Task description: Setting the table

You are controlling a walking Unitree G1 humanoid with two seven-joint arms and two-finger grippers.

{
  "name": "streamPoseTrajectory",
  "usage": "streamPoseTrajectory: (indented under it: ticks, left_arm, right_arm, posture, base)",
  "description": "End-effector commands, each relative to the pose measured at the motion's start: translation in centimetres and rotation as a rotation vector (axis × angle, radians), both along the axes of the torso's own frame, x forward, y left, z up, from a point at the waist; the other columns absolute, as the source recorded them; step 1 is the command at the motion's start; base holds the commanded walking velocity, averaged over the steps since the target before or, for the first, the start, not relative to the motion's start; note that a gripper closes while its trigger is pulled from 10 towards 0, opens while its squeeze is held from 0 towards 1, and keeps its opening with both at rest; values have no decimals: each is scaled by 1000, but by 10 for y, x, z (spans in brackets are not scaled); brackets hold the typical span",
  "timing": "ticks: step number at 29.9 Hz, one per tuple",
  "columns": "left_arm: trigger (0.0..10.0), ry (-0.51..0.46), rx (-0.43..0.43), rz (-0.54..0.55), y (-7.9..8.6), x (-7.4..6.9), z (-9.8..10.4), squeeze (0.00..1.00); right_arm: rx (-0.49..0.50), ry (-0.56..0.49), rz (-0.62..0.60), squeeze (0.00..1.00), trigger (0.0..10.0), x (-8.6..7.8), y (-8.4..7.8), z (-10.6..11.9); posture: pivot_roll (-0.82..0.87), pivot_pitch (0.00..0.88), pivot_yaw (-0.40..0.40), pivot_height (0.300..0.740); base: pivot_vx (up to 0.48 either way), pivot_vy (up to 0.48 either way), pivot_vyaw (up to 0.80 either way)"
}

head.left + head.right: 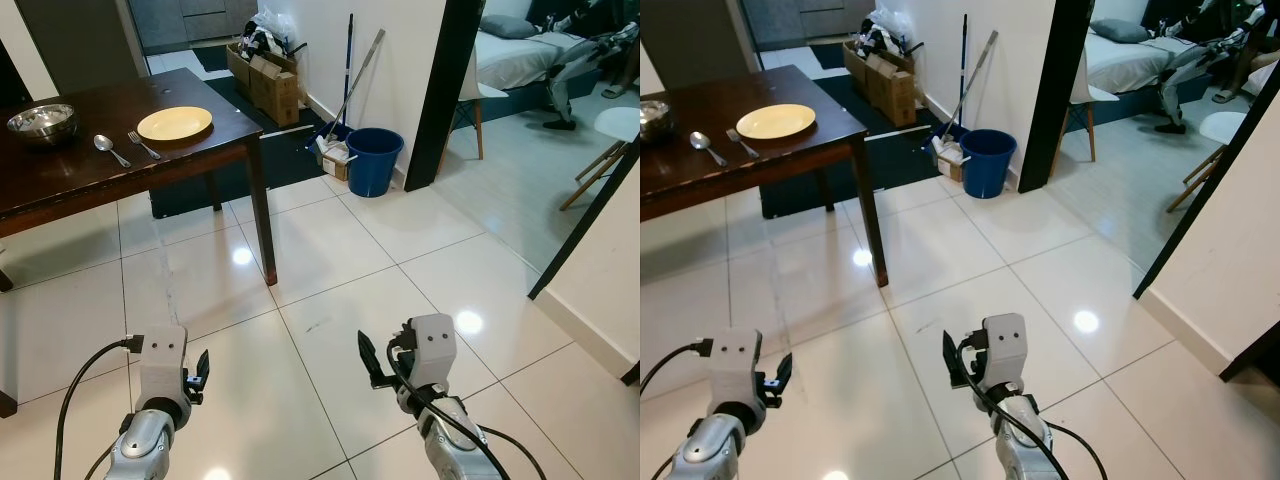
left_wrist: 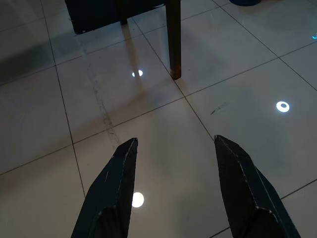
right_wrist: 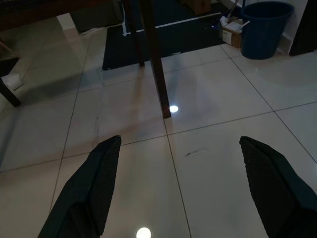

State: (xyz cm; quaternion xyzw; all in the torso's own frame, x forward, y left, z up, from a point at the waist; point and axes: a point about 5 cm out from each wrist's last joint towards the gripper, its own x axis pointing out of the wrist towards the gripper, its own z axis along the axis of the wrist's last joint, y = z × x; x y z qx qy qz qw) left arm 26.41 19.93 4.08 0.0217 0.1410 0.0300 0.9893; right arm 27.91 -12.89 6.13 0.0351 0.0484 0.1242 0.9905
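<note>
Table of dark wood stands well ahead of both grippers and off to the left-hand side, one leg planted on the glossy pale tile floor. On its top: yellow plate near the corner, fork just beside the plate, spoon just beside the fork, steel bowl further along toward the far left edge. All four sit apart from one another, none touching.

Left gripper hangs high over bare tile, fingers spread wide, nothing between them. Beyond its tips lies the foot of the table leg with a ceiling-light reflection beside it.

Right gripper also high over tile, fingers spread wider still, holding nothing. Past its tips: the same table leg, a dark mat under the table, and a blue bucket far ahead to the right-hand side.

Bucket stands against a white wall with a small carton touching its side and mop handles leaning above. Cardboard boxes sit further back along that wall. Through a dark-framed doorway on the right, a bed and a person's legs show in the next room.
</note>
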Motion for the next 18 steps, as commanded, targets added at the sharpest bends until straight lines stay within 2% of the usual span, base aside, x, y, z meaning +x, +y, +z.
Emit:
streamPoseTrajectory:
  ticks: [1, 18]
  left_arm:
    - [10000, 19, 6, -2, 1, -2, -3, 0]
    - [10000, 22, 7, -2, 1, -2, -3, 0]
  right_arm:
    - [-6, 22, 7, 0, 10000, -3, 1, -4]
    - [-3, 22, 7, 0, 10000, -3, 3, -4]
  posture:
    - [2, 0, 76, 740]
    - [4, 0, 78, 740]
  base:
    - [0, 0, 0]
    - [0, 0, 0]
